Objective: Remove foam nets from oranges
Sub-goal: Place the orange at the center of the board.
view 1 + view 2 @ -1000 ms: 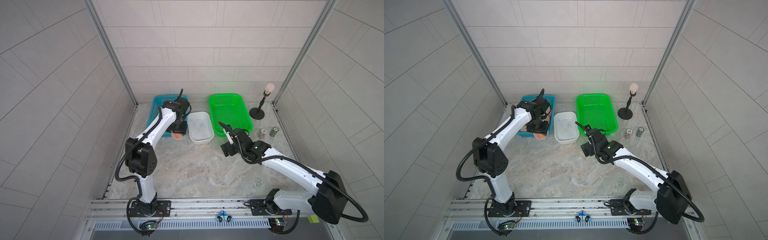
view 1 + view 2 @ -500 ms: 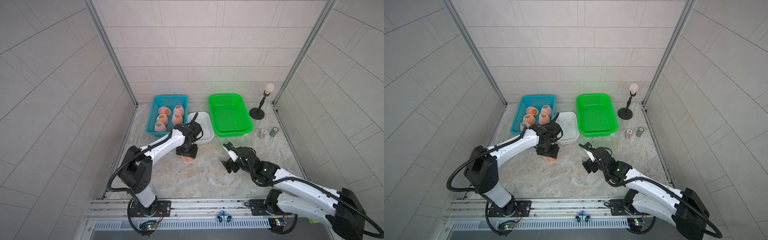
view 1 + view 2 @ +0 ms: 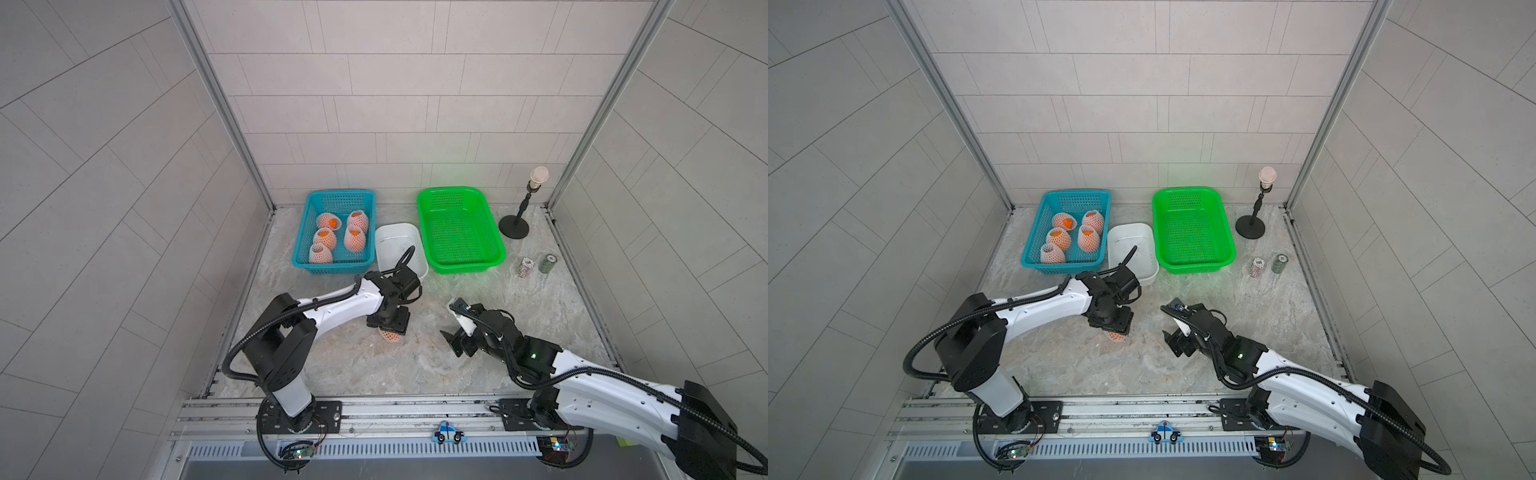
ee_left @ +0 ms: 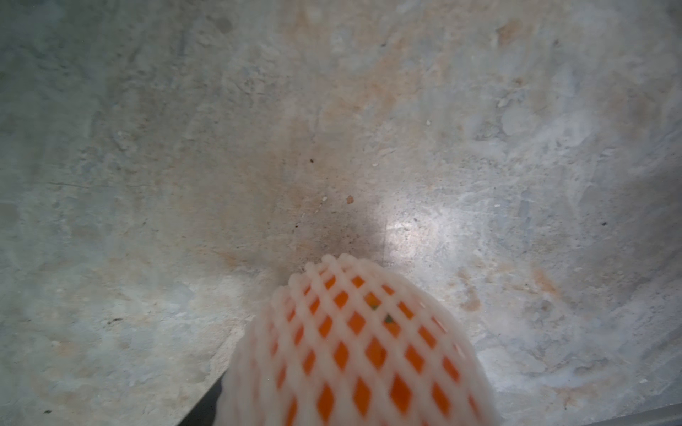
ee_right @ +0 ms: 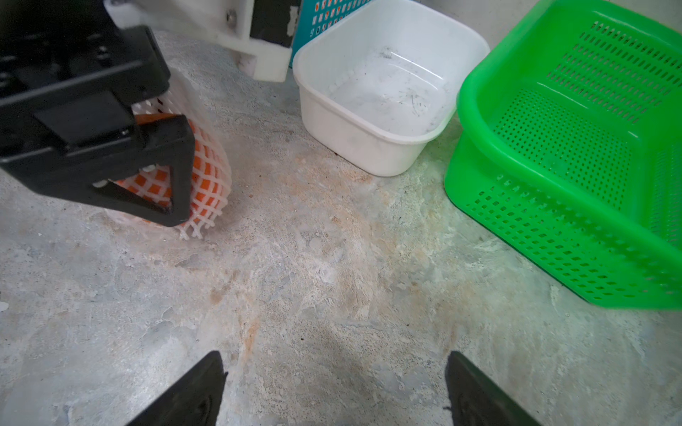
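On the mottled grey stone table (image 3: 361, 365), near its middle, the black left pincer (image 3: 390, 330) is clamped from above on a round, bright-orange fruit. This orange (image 5: 205, 166) sits inside a white foam net (image 4: 354, 332) with diamond-shaped holes. The net's loose fringe hangs at or just above the table; whether it touches cannot be told. Near it, the black right pincer (image 5: 334, 383) hovers low, its jaws wide apart and empty, facing the fruit. Further back, a blue plastic mesh basket (image 3: 338, 194) holds five more netted oranges (image 3: 354, 240). Beside it stand an empty white plastic tub (image 3: 397, 226) and an empty green plastic mesh basket (image 3: 461, 190).

No sleeve looks to be off yet, so the step in hand is probably stripping this one. To do it well, the right pincer should close only on the fringe poking out below the left fingers (image 5: 179, 166), not on the fruit. It should then pull steadily along the sleeve's length. Those fingers press foam against skin, so the net may stretch or tear rather than slide. A looser hold could drop the orange.
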Robot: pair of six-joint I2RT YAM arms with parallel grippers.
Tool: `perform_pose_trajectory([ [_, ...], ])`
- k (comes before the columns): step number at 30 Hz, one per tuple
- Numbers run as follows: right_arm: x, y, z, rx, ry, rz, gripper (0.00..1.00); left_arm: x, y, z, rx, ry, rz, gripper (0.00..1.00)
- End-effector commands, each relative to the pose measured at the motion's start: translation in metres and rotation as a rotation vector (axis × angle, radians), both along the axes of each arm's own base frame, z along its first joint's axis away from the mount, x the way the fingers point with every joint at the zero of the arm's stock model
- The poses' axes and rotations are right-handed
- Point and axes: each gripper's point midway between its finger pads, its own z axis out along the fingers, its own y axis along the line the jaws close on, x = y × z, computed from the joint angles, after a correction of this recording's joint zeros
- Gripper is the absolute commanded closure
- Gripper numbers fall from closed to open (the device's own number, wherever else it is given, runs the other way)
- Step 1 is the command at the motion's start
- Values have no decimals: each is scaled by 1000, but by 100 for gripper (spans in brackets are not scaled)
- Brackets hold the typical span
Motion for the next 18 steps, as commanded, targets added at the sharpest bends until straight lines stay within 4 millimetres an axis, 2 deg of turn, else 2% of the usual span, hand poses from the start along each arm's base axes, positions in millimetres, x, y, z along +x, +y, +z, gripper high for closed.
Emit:
perform_pose_trajectory([
  [1, 4, 4, 4, -1, -28, -4, 5, -3, 2, -10, 36, -8, 15, 32],
  [8, 6, 2, 2, -21, -38, -11, 5, -6, 5, -14, 49, -14, -1, 23],
  [13, 6, -1, 1, -29, -42, -21, 4, -8, 4, -10, 42, -24, -12, 11],
  [18, 7, -4, 2, -37, -48, -29, 3, -8, 4, -8, 37, -25, -24, 7],
])
